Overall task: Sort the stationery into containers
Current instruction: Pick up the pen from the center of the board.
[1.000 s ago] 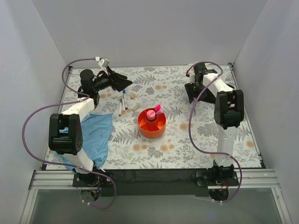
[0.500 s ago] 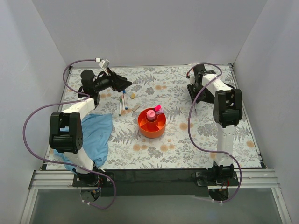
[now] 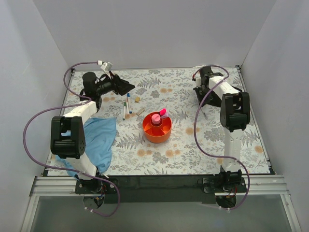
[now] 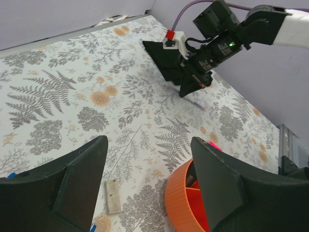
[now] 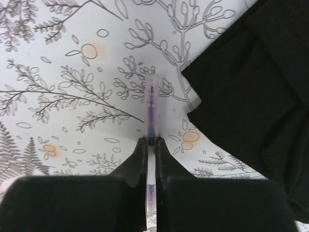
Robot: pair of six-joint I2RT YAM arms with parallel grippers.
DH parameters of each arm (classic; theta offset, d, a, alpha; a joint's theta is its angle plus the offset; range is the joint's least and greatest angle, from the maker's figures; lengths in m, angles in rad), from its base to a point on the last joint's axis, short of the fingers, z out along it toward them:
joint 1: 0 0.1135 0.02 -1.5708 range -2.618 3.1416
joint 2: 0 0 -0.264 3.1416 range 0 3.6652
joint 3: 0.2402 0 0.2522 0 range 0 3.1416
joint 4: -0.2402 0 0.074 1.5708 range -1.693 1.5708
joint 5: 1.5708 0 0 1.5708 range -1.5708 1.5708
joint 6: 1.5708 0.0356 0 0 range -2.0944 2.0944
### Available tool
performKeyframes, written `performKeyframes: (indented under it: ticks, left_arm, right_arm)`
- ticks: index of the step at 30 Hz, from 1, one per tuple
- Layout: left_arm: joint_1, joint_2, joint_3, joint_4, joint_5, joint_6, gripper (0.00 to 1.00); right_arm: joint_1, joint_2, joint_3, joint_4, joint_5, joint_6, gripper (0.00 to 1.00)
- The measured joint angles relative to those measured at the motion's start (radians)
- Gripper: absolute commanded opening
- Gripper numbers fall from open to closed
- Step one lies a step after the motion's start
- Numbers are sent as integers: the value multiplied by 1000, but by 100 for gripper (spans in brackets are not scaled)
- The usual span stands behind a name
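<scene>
The round orange organizer (image 3: pixel 156 129) (image 4: pixel 179 198) stands mid-table with pink pieces (image 3: pixel 156 117) in its centre cup. Two white pens (image 3: pixel 126 106) and small tan blocks (image 3: pixel 137 99) (image 4: pixel 112 195) lie to its left. My left gripper (image 3: pixel 126 86) (image 4: pixel 147 145) hovers open over that spot, holding nothing. At the far right, my right gripper (image 3: pixel 199 98) (image 5: pixel 150 142) is down at the table, shut on a thin pale purple pen (image 5: pixel 150 108) that lies on the floral surface and sticks out past the fingertips.
A blue cloth (image 3: pixel 99 137) lies crumpled at the near left beside the left arm. White walls enclose the floral table on three sides. A black fabric item on the table fills the right of the right arm's wrist view.
The right gripper's jaws have closed onto the purple pen. The left gripper has drifted slightly left and stayed open.
</scene>
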Motion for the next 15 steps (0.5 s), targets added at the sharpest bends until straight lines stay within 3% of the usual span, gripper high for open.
performKeyframes:
  ticks: [8,11,15]
  left_arm:
    - [49,-13,19,-215,-206,137,70]
    - [92,-18,43,-290,-285,167,70]
    - [127,-35,52,-352,-348,205,70]
  right_arm:
    - [53,-114,14,-29,-143,-14,1]
    - [110,-267,-18,22,-209,-30,1]
    - [188,-560,-230,219,-288,-29,1]
